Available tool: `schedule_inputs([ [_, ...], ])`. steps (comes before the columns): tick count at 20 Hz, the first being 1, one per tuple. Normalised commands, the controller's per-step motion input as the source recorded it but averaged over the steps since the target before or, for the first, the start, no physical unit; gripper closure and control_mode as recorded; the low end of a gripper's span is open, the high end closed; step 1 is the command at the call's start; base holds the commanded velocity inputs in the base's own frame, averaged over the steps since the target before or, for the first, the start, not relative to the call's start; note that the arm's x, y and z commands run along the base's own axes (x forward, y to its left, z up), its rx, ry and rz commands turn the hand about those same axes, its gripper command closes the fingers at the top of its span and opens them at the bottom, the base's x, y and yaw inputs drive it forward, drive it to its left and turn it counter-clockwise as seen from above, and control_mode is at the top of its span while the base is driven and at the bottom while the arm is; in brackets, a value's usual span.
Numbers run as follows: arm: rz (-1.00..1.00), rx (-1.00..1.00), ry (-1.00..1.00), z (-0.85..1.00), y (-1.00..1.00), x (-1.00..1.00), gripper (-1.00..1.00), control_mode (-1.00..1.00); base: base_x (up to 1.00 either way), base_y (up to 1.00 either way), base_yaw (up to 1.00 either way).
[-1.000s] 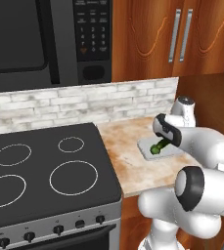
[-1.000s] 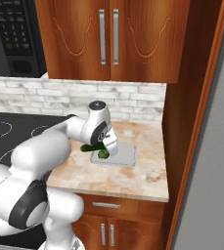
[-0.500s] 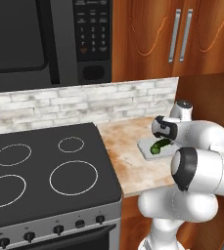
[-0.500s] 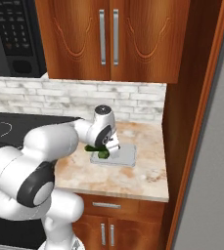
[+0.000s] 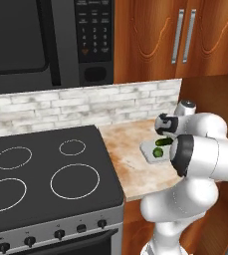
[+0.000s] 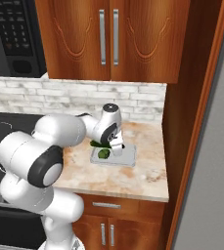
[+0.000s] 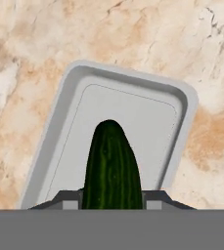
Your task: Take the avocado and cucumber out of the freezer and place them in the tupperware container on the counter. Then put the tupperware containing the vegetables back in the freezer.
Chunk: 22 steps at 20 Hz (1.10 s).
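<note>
Looking from the left base view, the gripper point(image 5: 161, 141) hangs low over the tupperware container point(image 5: 149, 151) on the counter point(image 5: 130, 159), with the cucumber point(image 5: 162, 142) dark green at its tip and a rounder green thing point(image 5: 157, 153), probably the avocado, lying in the tray.

From the right base view, the gripper point(image 6: 114, 146) points down into the tupperware container point(image 6: 125, 157), a green lump point(image 6: 103, 154) beside it.

In the hand view, the cucumber point(image 7: 112, 168) stands between the fingertips point(image 7: 67, 199), jaws narrowed onto it, its end over the tupperware container point(image 7: 177, 102) floor. Judging by this, the cucumber is not yet released; the container's return to the freezer remains.
</note>
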Motion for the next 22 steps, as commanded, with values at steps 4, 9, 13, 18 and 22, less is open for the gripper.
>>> schedule_inputs([
  [4, -0.10, 0.05, 0.03, -0.23, -0.02, 0.01, 1.00, -1.00, 0.00, 0.00, 0.00],
  [9, -0.09, 0.04, 0.02, -0.31, 0.00, 0.00, 1.00, -1.00, 0.00, 0.00, 0.00],
  [13, -0.07, 0.03, 0.02, -0.29, 0.00, 0.04, 1.00, -1.00, 0.00, 0.00, 0.00],
  [18, -0.05, 0.03, 0.01, -0.20, 0.00, 0.11, 1.00, -1.00, 0.00, 0.00, 0.00],
  [22, -0.04, 0.02, 0.00, -0.12, 0.00, 0.12, -1.00, -1.00, 0.00, 0.00, 0.00],
])
